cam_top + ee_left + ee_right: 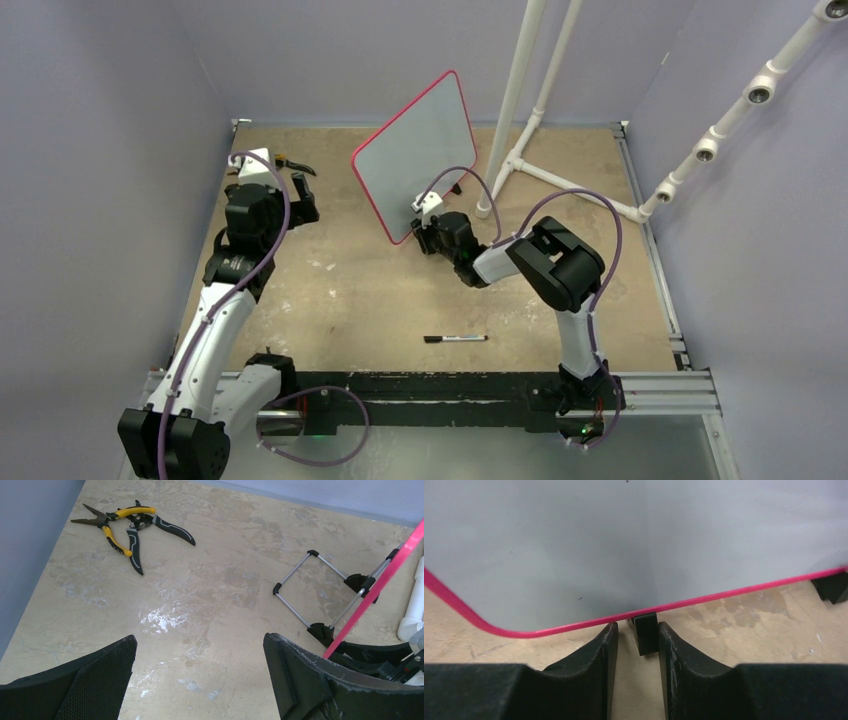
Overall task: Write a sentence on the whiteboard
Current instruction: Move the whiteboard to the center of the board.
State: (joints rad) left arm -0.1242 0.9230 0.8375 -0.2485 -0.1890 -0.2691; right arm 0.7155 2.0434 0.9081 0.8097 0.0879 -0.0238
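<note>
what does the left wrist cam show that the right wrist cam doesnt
Only the left wrist view: yellow-and-black pliers lying near the far wall, the wire stand behind the whiteboard, a white pipe, and the open left gripper.
Only the right wrist view: the board's blank white face, with no writing visible, and the right gripper with a finger on either side of a black foot under the board's lower edge.
Both: the whiteboard's pink rim and the tan table.

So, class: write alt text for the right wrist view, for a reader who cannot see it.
The whiteboard, its face blank, fills the upper view, its pink rim curving along the bottom edge. Below the rim, the right gripper has black fingers either side of a black foot, above the tan table.
</note>
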